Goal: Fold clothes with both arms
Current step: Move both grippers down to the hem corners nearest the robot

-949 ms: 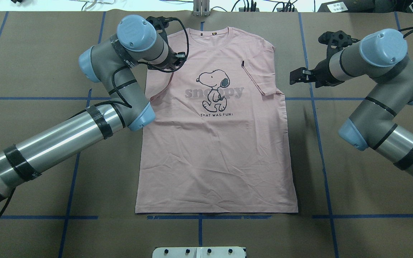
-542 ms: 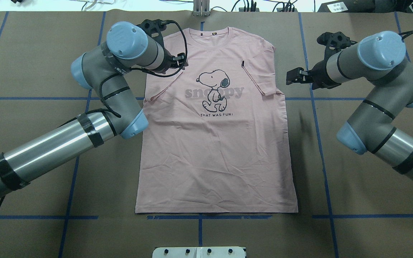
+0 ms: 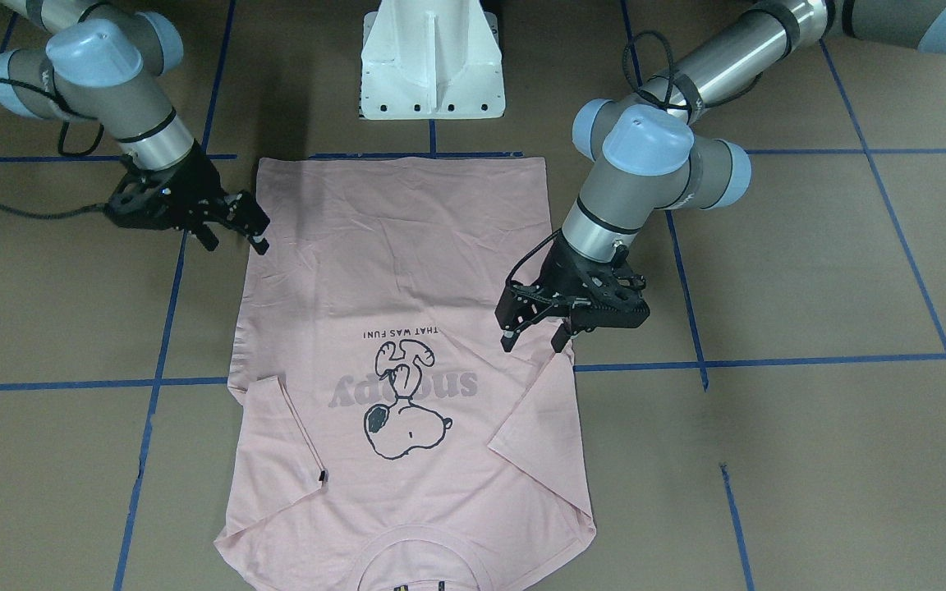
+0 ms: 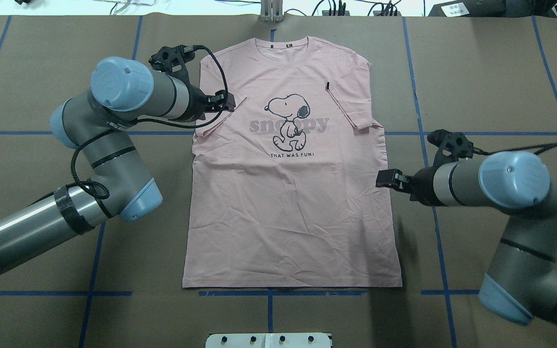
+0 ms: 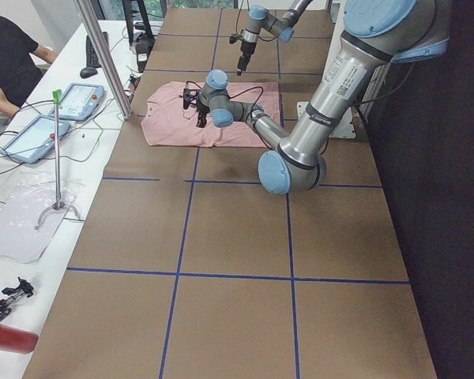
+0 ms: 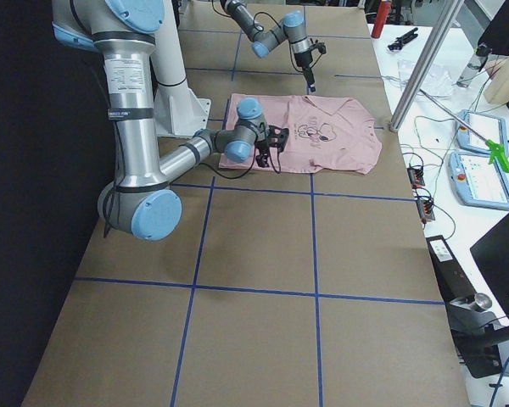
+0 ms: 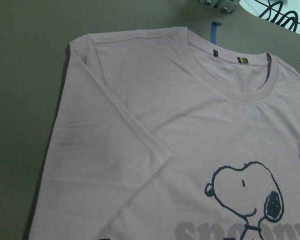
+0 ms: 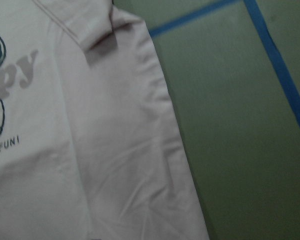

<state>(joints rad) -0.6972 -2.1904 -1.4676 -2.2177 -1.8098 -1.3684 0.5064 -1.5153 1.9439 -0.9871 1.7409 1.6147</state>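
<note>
Currently: T-shirt [image 4: 288, 208] flat; left gripper [image 4: 227, 102] at ten o'clock, right gripper [image 4: 385, 179] at three, both spread, empty; pinch your edges level.

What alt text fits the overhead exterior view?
A light pink short-sleeved T-shirt with a cartoon dog print lies flat, face up, sleeves folded in, on a brown paper-covered table gridded with blue tape. The left silver-grey robot arm holds its black fingers over the sleeve nearest it; the matching right arm has its fingers at the shirt's side edge.
</note>
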